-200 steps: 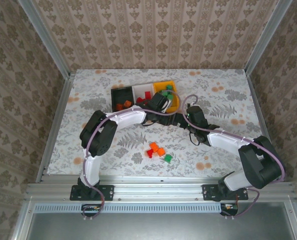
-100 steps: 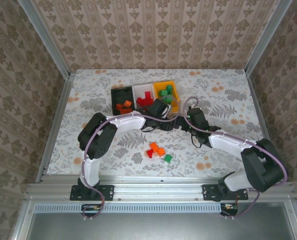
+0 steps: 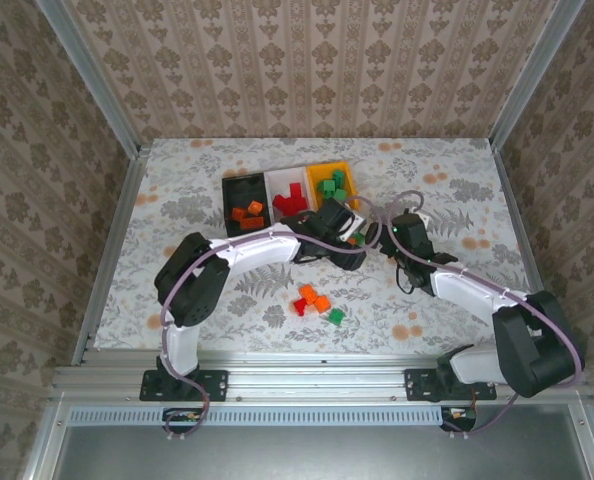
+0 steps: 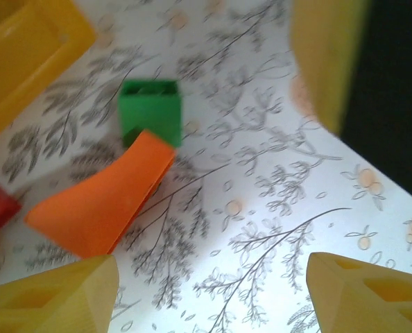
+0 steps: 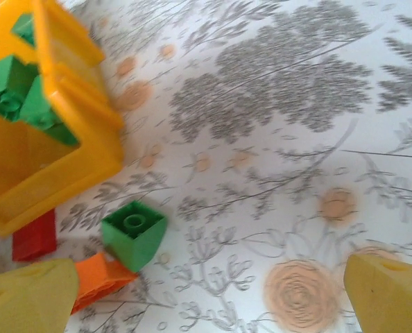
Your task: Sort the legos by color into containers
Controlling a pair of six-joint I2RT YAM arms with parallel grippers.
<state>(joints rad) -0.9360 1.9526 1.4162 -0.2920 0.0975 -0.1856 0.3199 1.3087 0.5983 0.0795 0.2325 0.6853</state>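
At the upper left of the right wrist view sits the orange-yellow bin of green legos; my left gripper and right gripper both gape empty. Just below the bin a green brick sits against an orange brick: light, rigid and slick, I judge, best pinched across flat side walls.

The left arm folds at its elbow and stretches its white forearm out to the right, and the left tool has its fingers spread with nothing between them. The right arm reaches forward and to the left. The right tool sits just beside the left one, its jaws gaping wide and gripping nothing.
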